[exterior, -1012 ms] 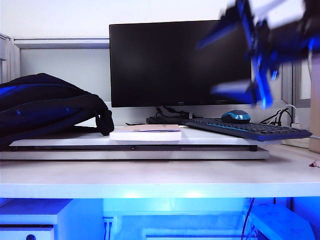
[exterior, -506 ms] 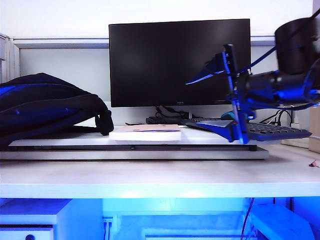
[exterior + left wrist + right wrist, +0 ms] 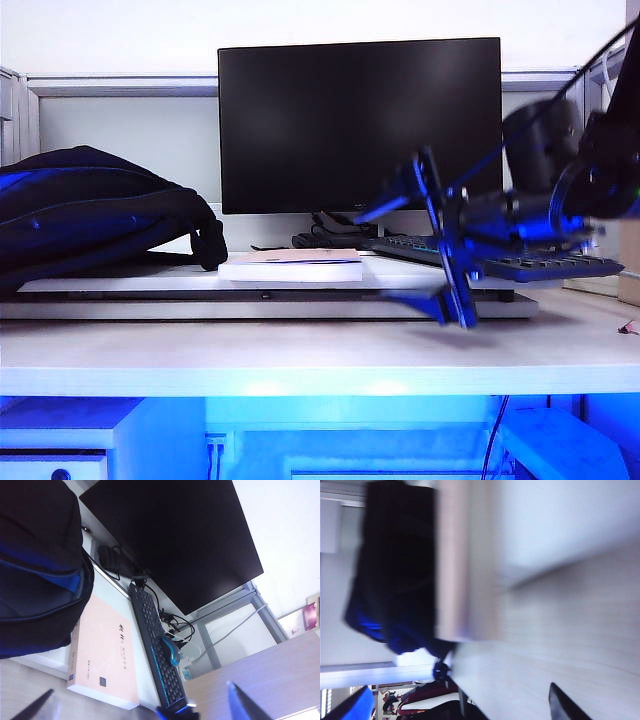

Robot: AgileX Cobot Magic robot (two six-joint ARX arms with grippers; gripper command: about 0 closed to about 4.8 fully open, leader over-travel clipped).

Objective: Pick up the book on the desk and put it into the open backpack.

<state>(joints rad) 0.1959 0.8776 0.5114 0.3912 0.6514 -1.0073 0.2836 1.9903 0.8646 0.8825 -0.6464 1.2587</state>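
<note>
Currently the book [image 3: 291, 265] lies flat on the raised white platform board [image 3: 270, 290] that sits on the desk [image 3: 300, 355], in front of the monitor's left half. From the book, the backpack [image 3: 95, 215] is at 9 o'clock, lying on the same board; one black strap end hangs down just beside the book's near corner. The keyboard [image 3: 530, 262] is at 3 o'clock from the book, its near end on the board.

Right gripper [image 3: 415, 245]: seen in the exterior view at 3 o'clock from the book, low over the desk, fingers pointing toward the book. Jaws stand wide, one finger above the other, nothing between them. No contact with the book. Right wrist view is heavily blurred; dark backpack mass [image 3: 395, 575] and pale desk surface [image 3: 570, 625] can be made out.

Left gripper [image 3: 140, 707]: only the fingertips show in the left wrist view, spread wide and empty, above the book [image 3: 102, 655], backpack [image 3: 40, 565] and keyboard [image 3: 157, 657].
</note>
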